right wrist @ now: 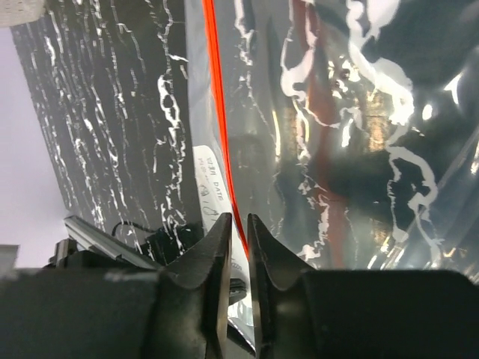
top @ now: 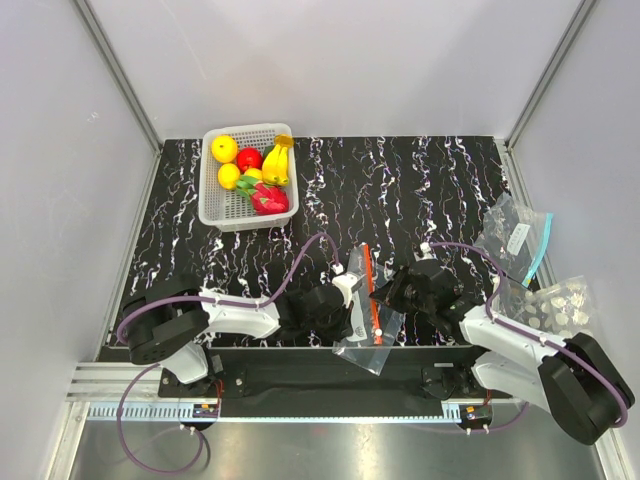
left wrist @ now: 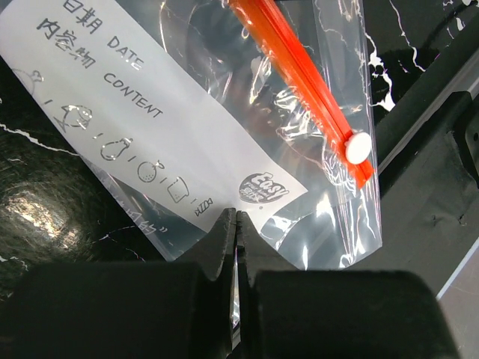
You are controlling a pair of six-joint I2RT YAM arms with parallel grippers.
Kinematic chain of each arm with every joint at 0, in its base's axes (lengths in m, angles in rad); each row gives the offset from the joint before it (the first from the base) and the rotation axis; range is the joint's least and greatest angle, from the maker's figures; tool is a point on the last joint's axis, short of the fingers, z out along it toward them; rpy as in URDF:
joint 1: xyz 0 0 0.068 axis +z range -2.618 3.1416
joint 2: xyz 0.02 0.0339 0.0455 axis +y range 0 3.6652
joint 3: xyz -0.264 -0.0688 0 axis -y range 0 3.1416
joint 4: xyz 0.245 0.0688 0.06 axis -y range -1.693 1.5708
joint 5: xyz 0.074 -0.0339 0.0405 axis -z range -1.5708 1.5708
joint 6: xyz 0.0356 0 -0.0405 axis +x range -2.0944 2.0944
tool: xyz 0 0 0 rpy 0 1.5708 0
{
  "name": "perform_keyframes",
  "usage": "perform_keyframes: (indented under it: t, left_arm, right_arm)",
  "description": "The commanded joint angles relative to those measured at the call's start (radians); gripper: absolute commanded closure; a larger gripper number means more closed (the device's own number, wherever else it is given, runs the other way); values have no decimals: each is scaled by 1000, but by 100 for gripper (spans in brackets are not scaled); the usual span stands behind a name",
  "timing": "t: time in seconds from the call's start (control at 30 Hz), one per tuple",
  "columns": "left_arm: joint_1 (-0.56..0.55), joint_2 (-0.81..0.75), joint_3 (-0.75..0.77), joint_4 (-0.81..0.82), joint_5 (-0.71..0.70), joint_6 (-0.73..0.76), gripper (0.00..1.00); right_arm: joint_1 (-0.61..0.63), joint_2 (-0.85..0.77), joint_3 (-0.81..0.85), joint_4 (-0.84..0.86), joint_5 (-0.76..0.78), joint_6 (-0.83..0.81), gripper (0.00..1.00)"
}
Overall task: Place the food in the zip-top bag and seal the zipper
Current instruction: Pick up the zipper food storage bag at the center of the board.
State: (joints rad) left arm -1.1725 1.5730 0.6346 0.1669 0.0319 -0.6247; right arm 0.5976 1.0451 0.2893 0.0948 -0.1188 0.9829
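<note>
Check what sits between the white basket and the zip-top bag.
Top view: only the left arm's purple cable arcs across bare tabletop between basket and zip-top bag.

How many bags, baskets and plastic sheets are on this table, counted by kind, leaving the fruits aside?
Clear bags: 2 (zip-top bag, teal-edged bag)
White mesh basket: 1
Bubbled sheet: 1
Total: 4

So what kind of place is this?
Likely a robot test cell: plain white walls on aluminium framing, a black marble-patterned tabletop, toy fruit in a white mesh basket.
</note>
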Motion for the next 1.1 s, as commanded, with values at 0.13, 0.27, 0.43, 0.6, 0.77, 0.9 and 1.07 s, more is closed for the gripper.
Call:
perform_keyframes:
  t: [0.13, 0.27, 0.43, 0.6, 0.77, 0.9, 1.07]
  left_arm:
    - [2, 24, 13, -64, 0, 36, 100]
    - [2, 15, 17, -72, -10, 43, 100]
    - [2, 5, 25, -76, -13, 59, 100]
    - [4, -10, 28, -78, -15, 68, 100]
    - [5, -57, 14, -96, -27, 60, 100]
    - [7, -169, 10, -196, -78, 51, 89]
    - [40, -339, -4, -294, -109, 39, 73]
  right_arm:
    - [8, -42, 8, 83, -65, -29, 82]
    - [10, -25, 8, 92, -100, -46, 86]
    - [25, 24, -1, 143, -131, -50, 88]
    - [57, 93, 19, 180, -151, -62, 96]
    - [94, 118, 37, 175, -145, -88, 100]
    - [128, 92, 68, 106, -95, -134, 100]
    - [146, 15, 129, -31, -38, -223, 100]
